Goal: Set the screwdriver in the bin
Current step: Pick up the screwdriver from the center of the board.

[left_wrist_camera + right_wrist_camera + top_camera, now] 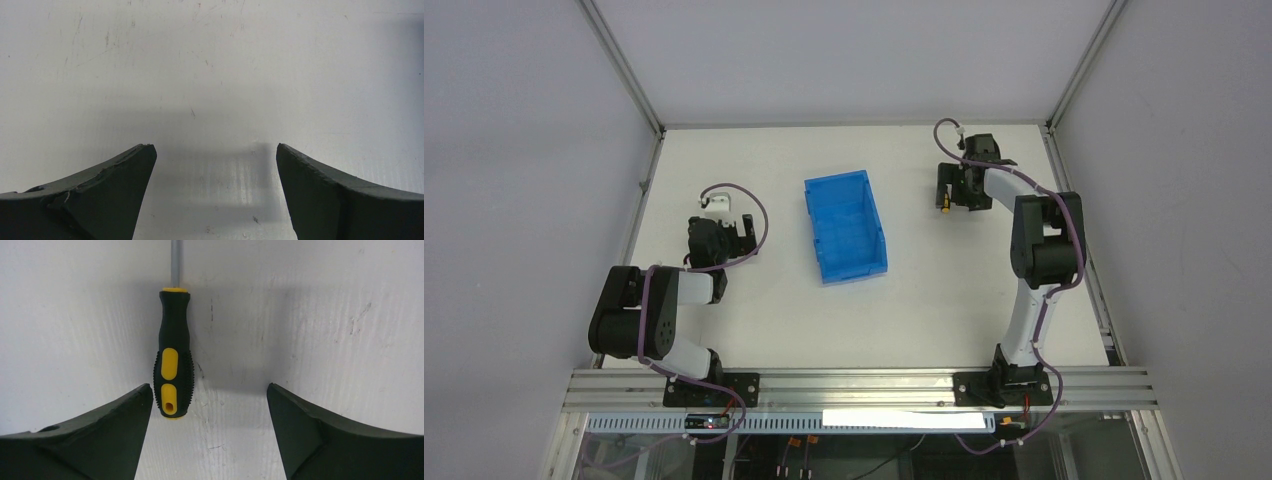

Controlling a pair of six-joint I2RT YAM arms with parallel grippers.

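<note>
On the table (924, 310), at 3 o'clock from the bin (845, 230), you see the screwdriver (172, 365) lying flat between the fingers (100, 440) of your right hand (210, 390), which is released, not grasping it. Your left hand (215, 147), at 9 o'clock from the bin, is released too.

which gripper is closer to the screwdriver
Right. The right gripper hangs over the screwdriver, whose handle end lies between its open fingers. The left gripper is well away, on the other side of the bin.
</note>
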